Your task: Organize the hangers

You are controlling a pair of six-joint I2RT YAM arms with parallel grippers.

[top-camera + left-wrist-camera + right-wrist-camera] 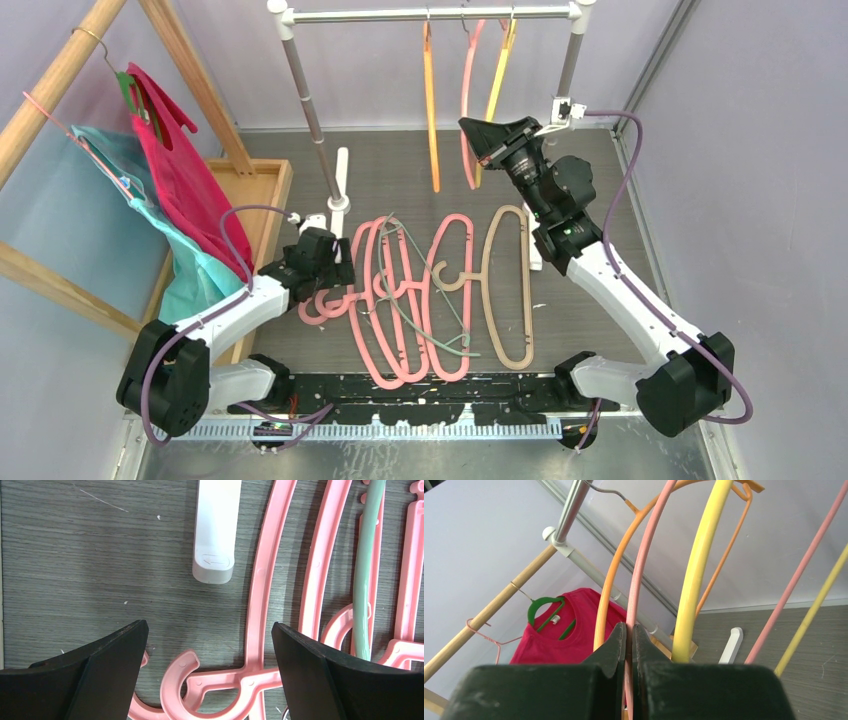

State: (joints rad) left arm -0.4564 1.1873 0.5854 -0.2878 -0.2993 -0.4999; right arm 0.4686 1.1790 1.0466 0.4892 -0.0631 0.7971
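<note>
Several thick pink hangers (263,580) lie overlapped on the grey wood-grain table (75,555) just ahead of the arm bases. They are smooth moulded plastic with ribbed flat bars and fat C-shaped hooks. A thin, round-section grey-green hanger (369,580) is laced across them. The left gripper (210,626) hovers over one pink hook with its jaws spread and nothing between them. The likely trouble here is tangling: lifting one pink frame could drag the grey-green wire or a neighbouring hook along and scatter the heap. The rack's white foot (216,525) sits close by and could catch a swinging bar. Beside the heap, its hook overlapping the nearest pink one, is a beige hanger (485,275), a matte oval loop. Further back, the right gripper (629,627) is clamped on the thin pink hanger (643,555), which hangs from the metal rail (430,14) between an orange hanger (431,110) and a yellow hanger (703,545). All three are slim and glossy with wire hooks. They hang close together, so a sideways tug could sweep the neighbours along the rail. Pulling downward or letting go carelessly might unseat the light hook and drop the hanger.
</note>
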